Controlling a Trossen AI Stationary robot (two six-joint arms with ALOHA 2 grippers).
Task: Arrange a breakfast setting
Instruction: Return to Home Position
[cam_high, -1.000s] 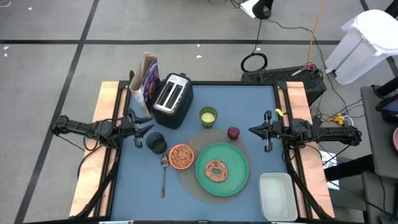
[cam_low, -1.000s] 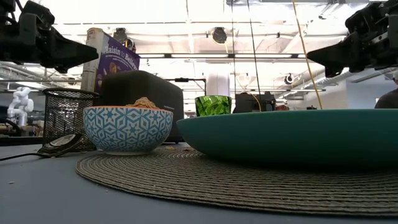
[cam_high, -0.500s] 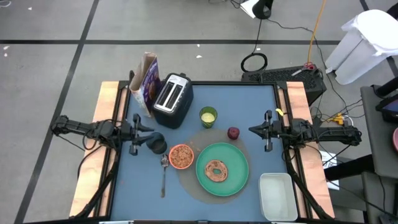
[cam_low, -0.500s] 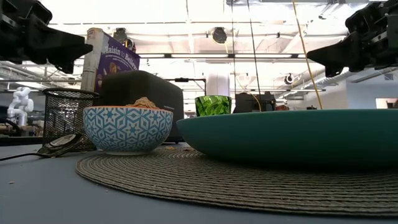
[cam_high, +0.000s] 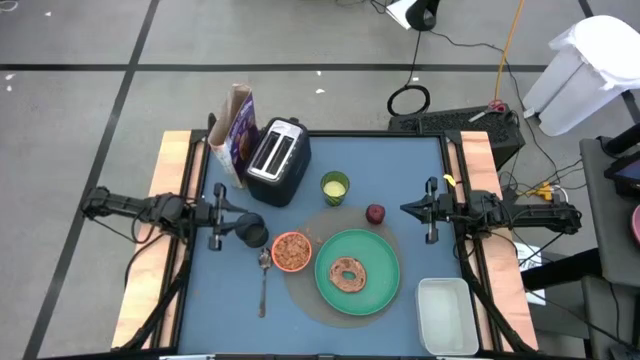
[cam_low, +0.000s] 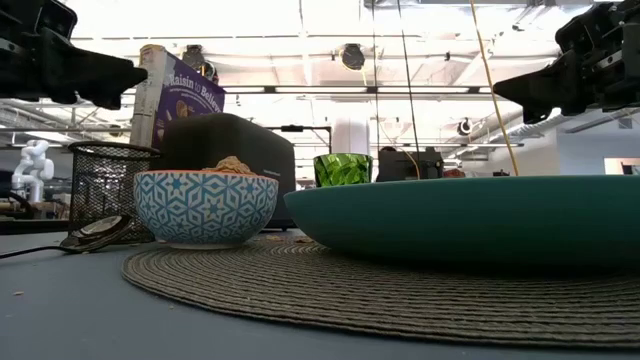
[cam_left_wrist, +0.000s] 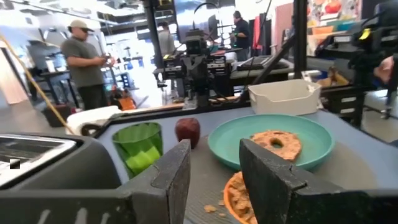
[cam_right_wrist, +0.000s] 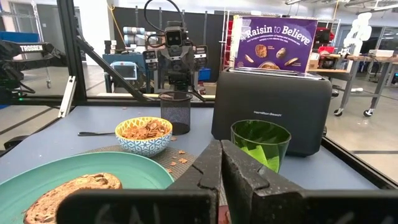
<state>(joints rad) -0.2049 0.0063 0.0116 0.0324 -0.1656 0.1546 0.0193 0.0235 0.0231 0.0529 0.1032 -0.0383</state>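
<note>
The green plate (cam_high: 357, 272) with the brown bagel (cam_high: 348, 273) on it lies on a round woven mat (cam_high: 300, 292). The orange bowl (cam_high: 291, 251) of cereal stands at the mat's left edge, and the metal spoon (cam_high: 263, 280) lies on the table left of it. The dark-red fruit (cam_high: 374, 213) sits beyond the plate. The purple cereal box (cam_high: 238, 128) stands at the far left. My left gripper (cam_high: 232, 213) is open and empty, above the table left of the bowl. My right gripper (cam_high: 404, 209) is shut and empty, right of the fruit.
A black toaster (cam_high: 277, 160) stands next to the cereal box. A green cup (cam_high: 334, 187) is beyond the mat. A black mesh cup (cam_high: 251, 231) stands just in front of my left gripper. A white tub (cam_high: 445, 315) sits at the near right corner.
My left gripper has moved a little toward the table's near edge, beside the mesh cup, and has turned level. The things on the table have stayed in place.
</note>
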